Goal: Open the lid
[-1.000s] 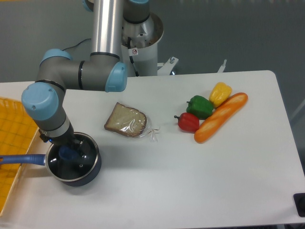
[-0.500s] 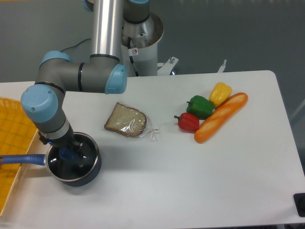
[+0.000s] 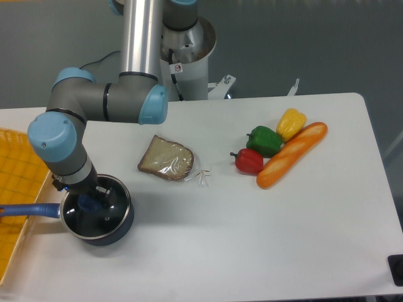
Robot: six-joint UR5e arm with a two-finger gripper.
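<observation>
The clear glass lid (image 3: 107,217) with its metal rim lies on the dark blue saucepan (image 3: 119,229) at the table's front left. Its blue knob (image 3: 89,203) shows at the centre. My gripper (image 3: 92,200) reaches straight down over the lid, its dark fingers on either side of the knob. The wrist above covers most of the fingers, so whether they press on the knob is not clear. The pan's long blue handle (image 3: 28,209) points left.
A yellow tray (image 3: 16,189) lies at the left edge under the pan handle. Bagged bread (image 3: 167,158) sits mid-table. Red (image 3: 249,161), green (image 3: 264,139) and yellow (image 3: 291,123) peppers and a baguette (image 3: 291,154) lie to the right.
The arm has shifted very slightly over the pan between one second ago and half a second ago. Since then nothing has visibly moved. The lid stays on the pan.
</observation>
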